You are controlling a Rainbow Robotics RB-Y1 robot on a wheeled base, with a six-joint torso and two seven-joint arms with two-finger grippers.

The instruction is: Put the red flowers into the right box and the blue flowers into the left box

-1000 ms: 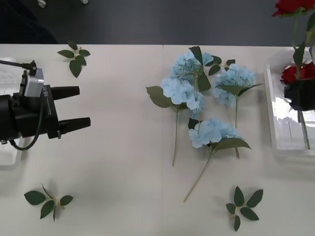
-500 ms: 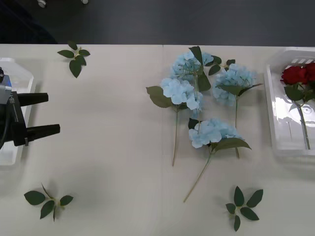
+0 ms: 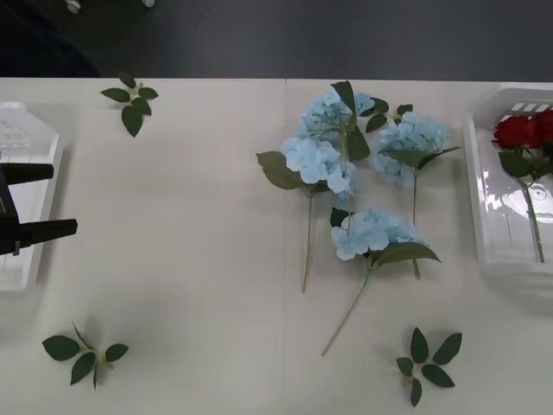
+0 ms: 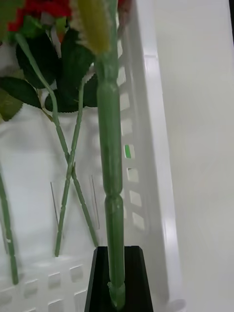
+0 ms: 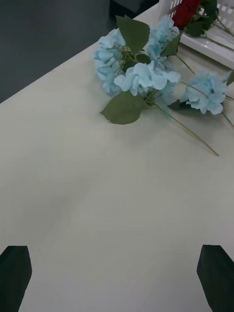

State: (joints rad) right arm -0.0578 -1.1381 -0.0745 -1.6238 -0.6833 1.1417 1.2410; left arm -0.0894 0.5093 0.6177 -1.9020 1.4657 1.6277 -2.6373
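Note:
Several blue flowers lie in a loose bunch right of the table's middle, stems toward me; the left wrist view has them far ahead. Red flowers rest in the right box, blooms at its far end. My right gripper is shut on the green stem of a red flower, held over that box's wall above other stems. My left gripper is open with nothing in it at the far left, by the left box; its fingers are spread.
Loose leaf sprigs lie at the back left, the front left and the front right. The table's far edge runs along a dark floor. A wide bare stretch of table separates the left box from the blue flowers.
My left gripper has drawn back to the left, toward the left box, still open. My right gripper, seen holding a red flower over the right box, has left the front view.

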